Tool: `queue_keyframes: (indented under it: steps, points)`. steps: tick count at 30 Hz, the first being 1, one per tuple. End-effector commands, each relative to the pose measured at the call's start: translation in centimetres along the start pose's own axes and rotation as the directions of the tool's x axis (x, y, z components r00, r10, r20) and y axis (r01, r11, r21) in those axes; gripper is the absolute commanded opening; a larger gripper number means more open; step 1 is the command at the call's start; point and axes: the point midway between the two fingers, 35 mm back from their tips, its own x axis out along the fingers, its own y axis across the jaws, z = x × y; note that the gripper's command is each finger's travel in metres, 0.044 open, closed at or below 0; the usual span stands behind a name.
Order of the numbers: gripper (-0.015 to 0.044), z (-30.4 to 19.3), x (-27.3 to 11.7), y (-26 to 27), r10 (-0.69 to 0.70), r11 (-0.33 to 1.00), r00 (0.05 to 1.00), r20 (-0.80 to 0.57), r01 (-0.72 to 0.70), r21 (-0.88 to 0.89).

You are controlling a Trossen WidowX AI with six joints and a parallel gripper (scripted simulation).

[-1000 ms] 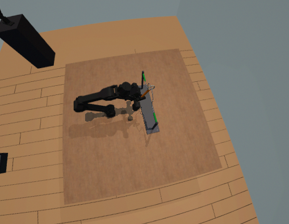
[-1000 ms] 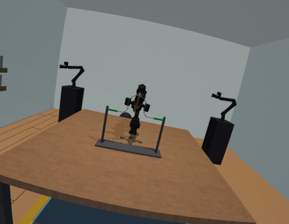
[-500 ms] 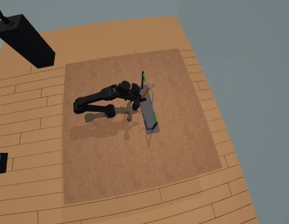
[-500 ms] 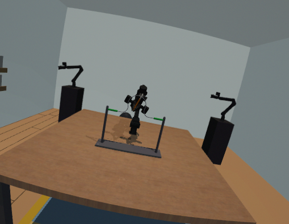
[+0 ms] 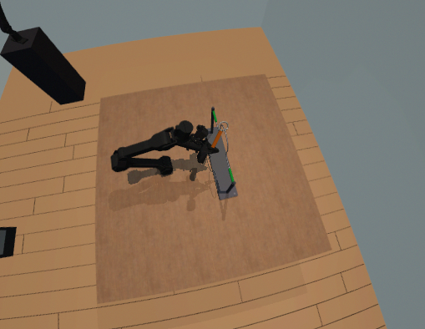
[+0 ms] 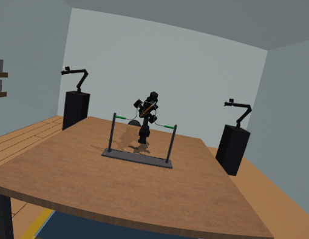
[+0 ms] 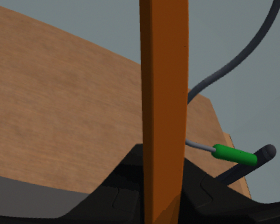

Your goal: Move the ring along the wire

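Note:
My gripper (image 5: 212, 149) (image 7: 150, 152) is shut on the orange handle (image 5: 217, 139) (image 6: 147, 110) (image 7: 167, 100), which slants up and away from the fingers. The ring (image 5: 228, 126) is at the handle's far end, near the wire's raised middle; whether it touches the wire is too small to tell. The ring is outside the wrist view. One green part (image 5: 215, 115) (image 6: 169, 127) is by one post (image 5: 212, 123) (image 6: 171, 144); the other green part (image 5: 231, 175) (image 6: 120, 117) is by the other post (image 6: 112, 133). The wrist view also shows a green part (image 7: 235, 155) and grey wire (image 7: 225, 73).
The posts stand on a dark base plate (image 5: 220, 166) (image 6: 137, 159) on the wooden table (image 5: 159, 252) (image 6: 140, 192). The arm reaches in above the table from the side opposite the exterior view. Other arms on black pedestals (image 6: 76, 108) (image 6: 233, 148) stand farther off.

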Motion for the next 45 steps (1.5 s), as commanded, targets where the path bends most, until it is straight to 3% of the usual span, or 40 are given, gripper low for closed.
queue_keyframes:
  steps: [1, 22, 45]
  points:
    - [-0.015, -0.1, 0.0, -0.3, -0.037, 0.998, 0.999, 0.005, 0.038, -0.058]
    - [-0.015, 0.2, 0.0, -1.8, -0.2, 0.915, 0.977, 0.077, 0.214, -0.342]
    - [-0.015, 1.0, -0.3, -3.3, -0.333, 0.702, 0.921, 0.202, 0.385, -0.599]
